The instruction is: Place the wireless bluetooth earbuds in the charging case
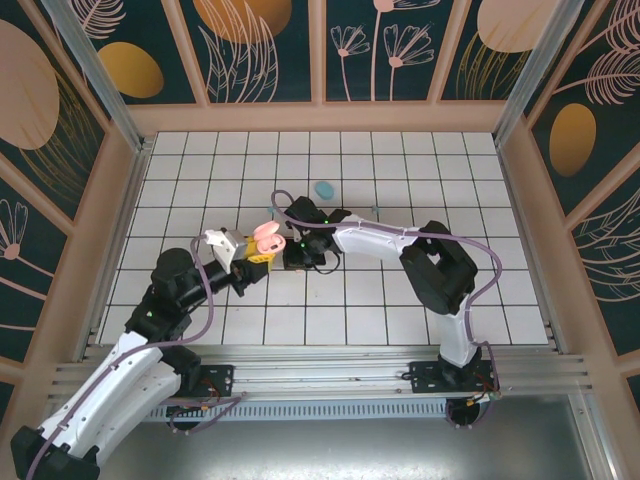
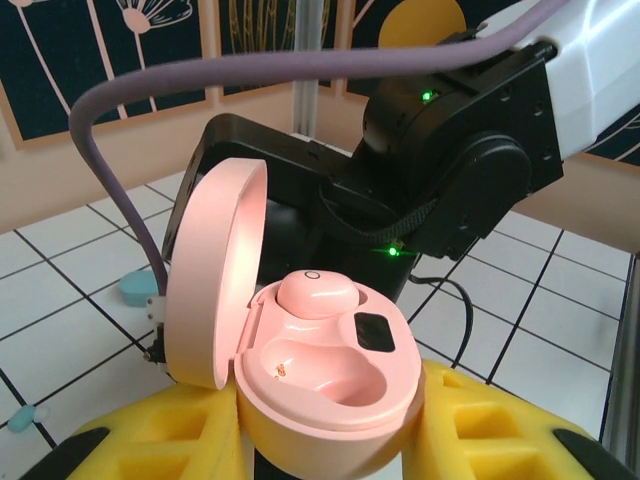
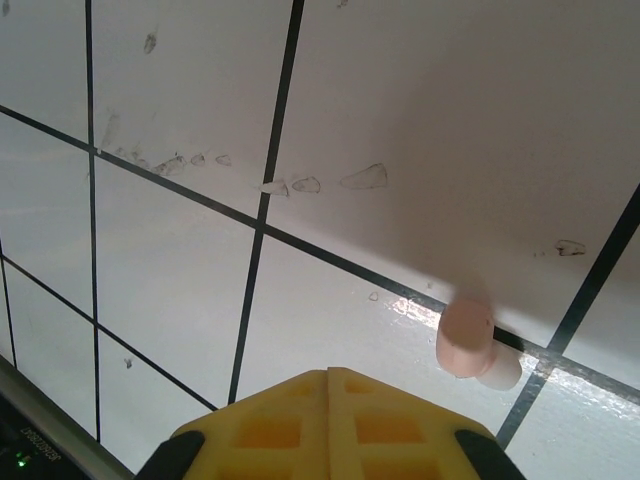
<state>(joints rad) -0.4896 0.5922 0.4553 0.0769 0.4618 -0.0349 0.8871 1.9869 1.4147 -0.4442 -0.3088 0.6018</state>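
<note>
I have the left end effector (image 2: 320, 450) pinching the pink case (image 2: 330, 390) between its yellow fingers (image 2: 150, 440). It is held up over the bench (image 1: 400, 160) around the middle, slightly toward the left edge. The lid (image 2: 215, 270) stands open, swung up on the left side in the left wrist view. The seated pink earbud (image 2: 315, 293) rests in the far socket of the case, and the near socket (image 2: 320, 365) beside it is unfilled.

The right end effector (image 3: 328, 385) has its yellow fingers pressed flat together, seam closed, pointing down at the white tiles. The loose pink earbud (image 3: 465, 335) lies on the bench just past those fingertips and off to their right. It is apart from them and sits against a dark grid line. From above, the right arm (image 1: 440, 265) reaches in from the right edge, its black wrist just beside the held case.

The blue case (image 1: 323, 187) lies toward the far edge near the middle, well apart from both end effectors. A small teal earbud (image 2: 22, 420) lies on the tiles at the lower left of the left wrist view.
</note>
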